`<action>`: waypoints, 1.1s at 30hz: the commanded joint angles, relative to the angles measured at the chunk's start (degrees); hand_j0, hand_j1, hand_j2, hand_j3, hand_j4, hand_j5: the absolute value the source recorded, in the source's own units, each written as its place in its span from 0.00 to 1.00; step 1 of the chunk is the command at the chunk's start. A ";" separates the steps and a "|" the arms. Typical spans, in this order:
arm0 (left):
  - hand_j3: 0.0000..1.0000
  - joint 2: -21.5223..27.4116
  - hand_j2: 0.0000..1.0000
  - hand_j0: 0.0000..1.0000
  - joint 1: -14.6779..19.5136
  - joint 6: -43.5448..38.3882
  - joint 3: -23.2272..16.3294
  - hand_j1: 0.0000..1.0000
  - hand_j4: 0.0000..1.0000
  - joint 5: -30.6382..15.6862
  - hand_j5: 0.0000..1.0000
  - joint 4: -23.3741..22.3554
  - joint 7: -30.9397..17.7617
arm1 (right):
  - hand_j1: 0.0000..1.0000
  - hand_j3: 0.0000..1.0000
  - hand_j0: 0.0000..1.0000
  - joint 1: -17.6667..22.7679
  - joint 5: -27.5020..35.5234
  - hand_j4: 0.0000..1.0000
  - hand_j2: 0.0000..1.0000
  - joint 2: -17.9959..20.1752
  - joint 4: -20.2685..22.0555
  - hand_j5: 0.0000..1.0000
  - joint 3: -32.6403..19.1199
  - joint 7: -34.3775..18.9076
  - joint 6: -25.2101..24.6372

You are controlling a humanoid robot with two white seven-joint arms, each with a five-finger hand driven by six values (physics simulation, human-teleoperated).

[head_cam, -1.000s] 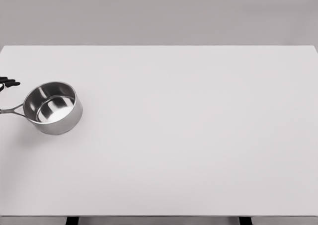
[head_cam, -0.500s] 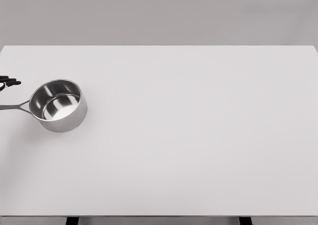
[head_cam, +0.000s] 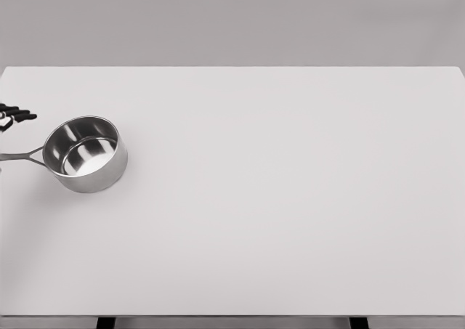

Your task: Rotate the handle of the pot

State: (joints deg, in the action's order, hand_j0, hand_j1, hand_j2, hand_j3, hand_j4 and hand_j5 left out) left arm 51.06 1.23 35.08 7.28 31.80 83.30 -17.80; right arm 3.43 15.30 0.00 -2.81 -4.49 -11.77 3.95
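Only dark fingertips (head_cam: 18,114) of the left hand (head_cam: 9,115) are seen, apart from and beyond the pot's handle (head_cam: 20,155), their spread untellable, while the steel pot (head_cam: 85,154) is set upright on the white table (head_cam: 290,198), handle pointing away from the pot toward that hand's side.

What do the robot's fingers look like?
Only a few fingers poke in at the picture's left edge. They are thin, black and rod-shaped with rounded tips. The rest of that hand and both arms are out of view, so nothing more can be told.
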 commanded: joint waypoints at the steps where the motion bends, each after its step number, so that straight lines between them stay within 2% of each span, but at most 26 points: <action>1: 1.00 -0.96 1.00 1.00 0.09 -0.08 -0.25 1.00 1.00 -0.43 1.00 0.11 0.04 | 1.00 1.00 1.00 0.00 -0.01 1.00 1.00 0.00 0.00 1.00 0.01 -0.01 0.00; 4: 1.00 -0.96 1.00 1.00 0.71 -0.08 -1.31 1.00 1.00 -0.43 1.00 0.11 0.04 | 1.00 1.00 1.00 0.00 -0.01 1.00 1.00 0.00 0.00 1.00 0.09 -0.01 0.00; 19: 1.00 -1.23 1.00 1.00 1.58 -0.08 -1.31 1.00 1.00 0.37 1.00 -0.77 0.13 | 1.00 1.00 1.00 0.00 -0.01 1.00 1.00 0.00 0.00 1.00 0.01 -0.01 0.00; 25: 1.00 -1.23 1.00 1.00 2.64 -0.08 -1.31 1.00 1.00 0.54 1.00 -2.87 0.04 | 1.00 1.00 1.00 0.00 -0.01 1.00 1.00 0.00 0.00 1.00 0.01 -0.01 0.00; 33: 1.00 -1.23 1.00 1.00 3.96 -0.08 -2.63 1.00 1.00 0.54 1.00 -3.23 0.04 | 1.00 1.00 1.00 0.00 -0.01 1.00 1.00 0.00 0.00 1.00 0.01 -0.09 0.00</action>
State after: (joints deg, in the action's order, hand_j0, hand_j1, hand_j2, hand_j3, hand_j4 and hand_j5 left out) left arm 49.81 5.80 35.08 4.95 32.67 80.16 -17.78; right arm 3.43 15.30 0.00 -2.81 -4.49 -11.77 3.95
